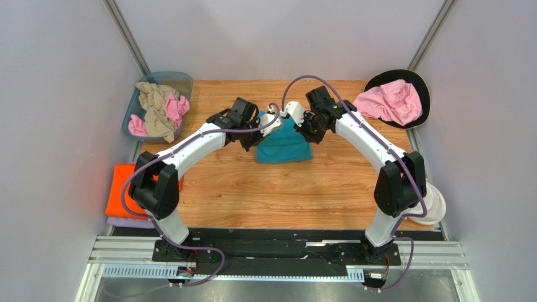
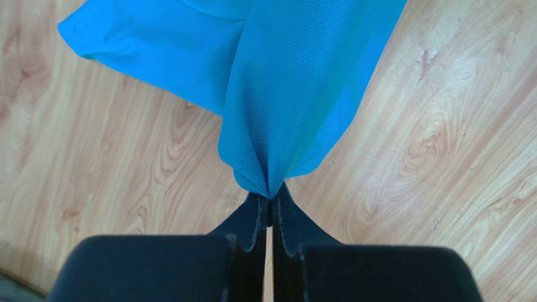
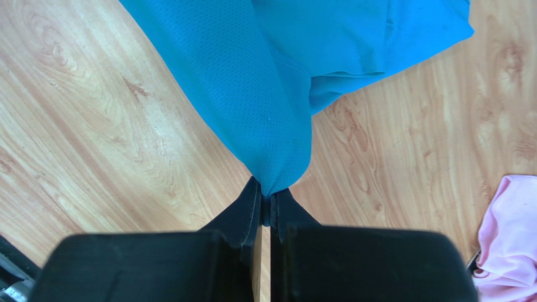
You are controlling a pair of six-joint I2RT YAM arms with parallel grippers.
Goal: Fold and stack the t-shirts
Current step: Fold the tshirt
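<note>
Top view: shows the teal t-shirt [image 1: 283,148] in the upper middle of the frame, above the wooden table [image 1: 271,189], gathered between the tips of the left arm [image 1: 189,141] and the right arm [image 1: 369,138]. Cannot tell the state of the jaws from here. Shows also a blue bin [image 1: 179,80] at upper left with a beige t-shirt [image 1: 157,110] and pink cloth [image 1: 178,107] crumpled inside, a pink t-shirt [image 1: 391,102] on a black round holder [image 1: 403,75] at upper right, and a folded orange t-shirt [image 1: 120,195] upon a lavender one [image 1: 123,221] at the left edge.

Left wrist view: shows the left jaws closed at lower centre, pinching a corner of the teal t-shirt; cloth widens toward the top of the frame.

Right wrist view: shows the right jaws closed the same way on another corner, at lower centre. Pink t-shirt at the lower right corner.
</note>
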